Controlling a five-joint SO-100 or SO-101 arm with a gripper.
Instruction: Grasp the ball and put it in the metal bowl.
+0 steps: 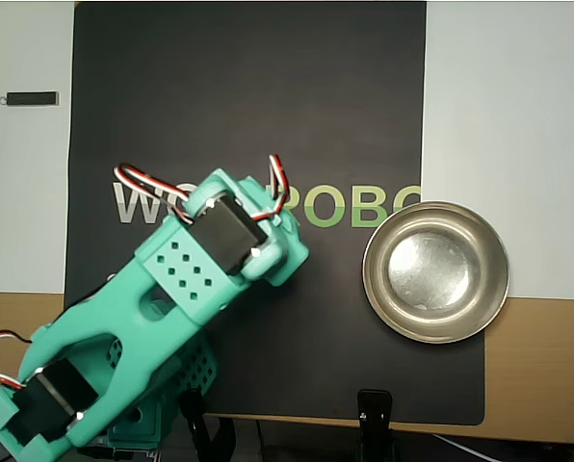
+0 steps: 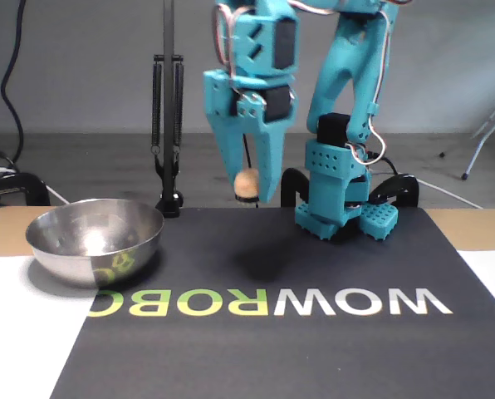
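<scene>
- Desk: carries a black mat with printed lettering. A dropped object would land on the flat mat and, in all likelihood, roll off freely.
- Arm: in the overhead view it covers the load entirely, so alignment with the target cannot be checked from above. Judge position from the fixed view only.
- Metal bowl: stands on the mat's edge at the left of the fixed view, well apart from the load. The transfer must cross open mat. Risk: release short of the rim, or a strike on the rim that bounces the load out.
- Gripper: raised clear of the mat, pointing down, jaws clamped on the load near the tips. Risk: a shallow tip grip may slip under a fast swing.
- Ball: held in the air between the jaws. Smooth and round; probably prone to squeezing out of the grip.
</scene>
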